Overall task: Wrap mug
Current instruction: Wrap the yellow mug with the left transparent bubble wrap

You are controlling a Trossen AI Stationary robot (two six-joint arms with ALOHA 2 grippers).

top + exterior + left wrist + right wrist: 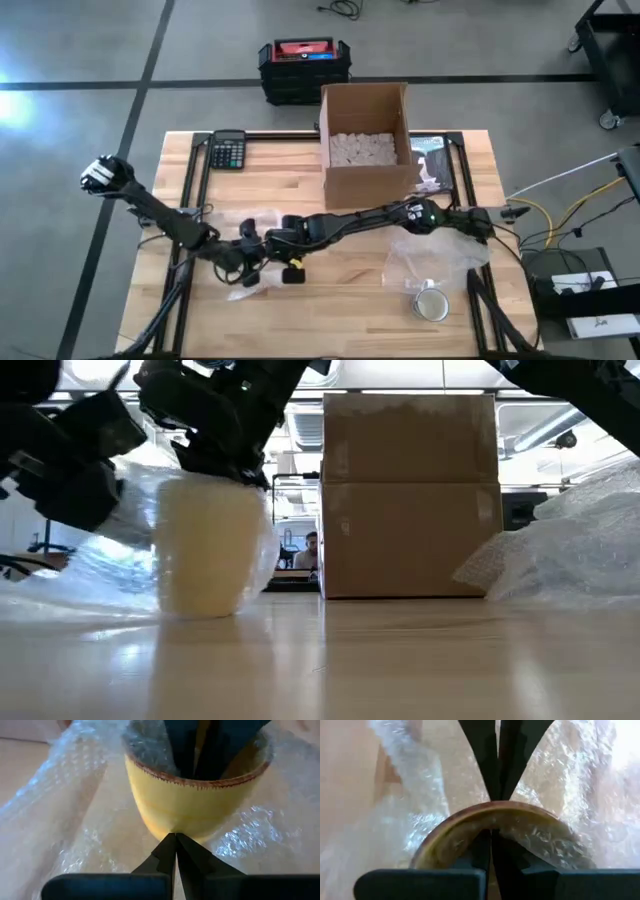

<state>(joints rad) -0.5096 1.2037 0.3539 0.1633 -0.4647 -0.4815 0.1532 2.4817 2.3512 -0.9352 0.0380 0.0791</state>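
Mug (192, 805): we see a yellow glaze, brown rim, upright on the table (330, 295).
Left hand (175, 836): pinched shut just beside the mug.
Right hand (491, 832): closed, tips inside the mug's mouth.
Bubble wrap (65, 815): draped beneath and around both hands.
Low view: we see the cardboard box (408, 495) behind.

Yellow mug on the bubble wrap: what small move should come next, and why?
Probably the right gripper tucks the bubble wrap deeper into the yellow mug. Its shut fingers already sit inside the rim with wrap, while the left gripper, shut, pinches wrap at the mug's base; much of the sheet lies loose.
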